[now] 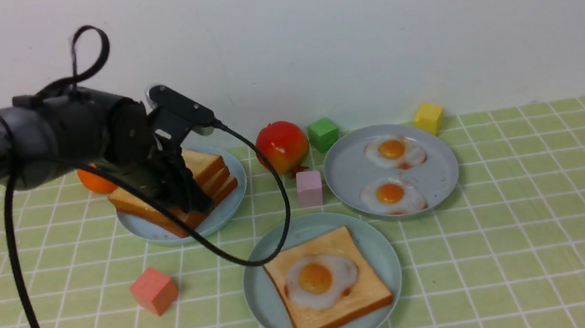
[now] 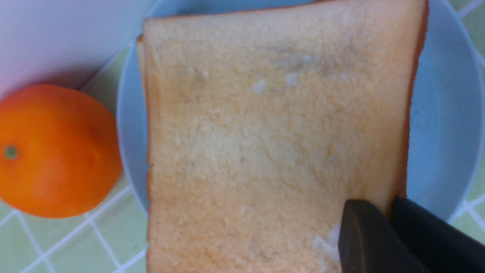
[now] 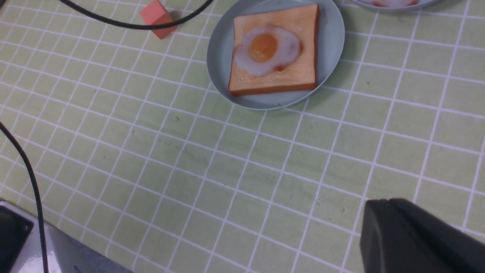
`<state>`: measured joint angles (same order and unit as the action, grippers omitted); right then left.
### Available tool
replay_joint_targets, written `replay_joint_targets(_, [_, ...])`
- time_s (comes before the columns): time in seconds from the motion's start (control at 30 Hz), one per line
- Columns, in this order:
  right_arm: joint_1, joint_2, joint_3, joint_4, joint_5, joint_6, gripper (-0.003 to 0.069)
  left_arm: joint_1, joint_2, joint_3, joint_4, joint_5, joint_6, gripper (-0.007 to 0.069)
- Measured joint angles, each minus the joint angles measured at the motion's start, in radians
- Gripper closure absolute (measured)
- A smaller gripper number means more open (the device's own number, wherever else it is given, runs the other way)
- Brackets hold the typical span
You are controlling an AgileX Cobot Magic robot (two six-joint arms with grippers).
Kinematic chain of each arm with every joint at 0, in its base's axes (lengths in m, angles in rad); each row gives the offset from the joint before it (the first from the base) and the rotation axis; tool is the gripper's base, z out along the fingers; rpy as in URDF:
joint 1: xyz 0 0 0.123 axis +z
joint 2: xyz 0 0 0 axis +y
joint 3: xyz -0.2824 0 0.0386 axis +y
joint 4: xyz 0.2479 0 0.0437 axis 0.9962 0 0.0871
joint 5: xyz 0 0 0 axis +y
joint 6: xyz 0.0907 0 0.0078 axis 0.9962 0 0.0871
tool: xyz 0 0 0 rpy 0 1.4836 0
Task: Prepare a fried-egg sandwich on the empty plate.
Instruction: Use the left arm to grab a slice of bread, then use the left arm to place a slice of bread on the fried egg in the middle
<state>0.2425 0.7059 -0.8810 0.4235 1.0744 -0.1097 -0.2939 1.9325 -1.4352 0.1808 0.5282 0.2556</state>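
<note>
Behind and left of the mint-green plate (image 1: 262,300), the left gripper (image 1: 196,205) is pinched on the crust edge of the top bread slice (image 2: 265,132) of a stack on the pale blue plate (image 2: 443,132). The mint-green plate itself carries one toasted slice (image 1: 346,302) with the fried egg (image 1: 317,280) lying on it. Well to that plate's right, the right gripper (image 3: 382,220) hangs over the checked cloth (image 3: 227,182) holding nothing, its fingers seemingly pressed together, though only a dark block shows.

A table under a green checked cloth (image 1: 535,221) carries 3 plates: the front plate (image 1: 260,306), left plate (image 1: 224,210) and right plate (image 1: 345,173). Around them lie an orange (image 1: 95,183), a red fruit (image 1: 281,145), and 4 cubes: green cube (image 1: 323,134), yellow cube (image 1: 428,118), pink cube (image 1: 309,188) and salmon cube (image 1: 154,290).
</note>
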Motion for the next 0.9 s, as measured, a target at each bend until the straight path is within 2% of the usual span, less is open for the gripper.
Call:
replay_joint_targets(0.17, [0.0,0.0,0.0,-0.032,0.007,0.0,0.0629,-0.077,-0.148,0.009,-0.013,0.059,-0.01,0.0575])
replay_joint_targets(0.33, [0.0,-0.024,0.0,-0.089,0.043,0.0,0.0624,-0.264,-0.248,0.1,-0.026,0.091,-0.007,0.058])
replay_joint_targets(0.37, [0.0,-0.026,0.0,-0.089,0.045,0.0,0.0624,-0.264,-0.248,0.105,-0.026,0.093,-0.007,0.058])
replay_joint_targets(0.4, [0.0,-0.051,0.0,-0.109,0.055,0.0,0.0623,-0.326,-0.252,0.147,-0.031,0.096,-0.004,0.058])
replay_joint_targets(0.5, [0.0,-0.114,0.0,-0.14,0.068,0.0,0.0622,-0.406,-0.24,0.215,-0.03,0.095,0.0,0.058])
replay_joint_targets(0.6, [0.0,-0.173,0.0,-0.151,0.074,0.0,0.0621,-0.435,-0.218,0.238,-0.024,0.074,0.0,0.058])
replay_joint_targets(0.9, [0.0,-0.229,0.0,-0.151,0.103,0.0,0.0616,-0.436,-0.18,0.24,-0.037,0.013,0.014,0.0586])
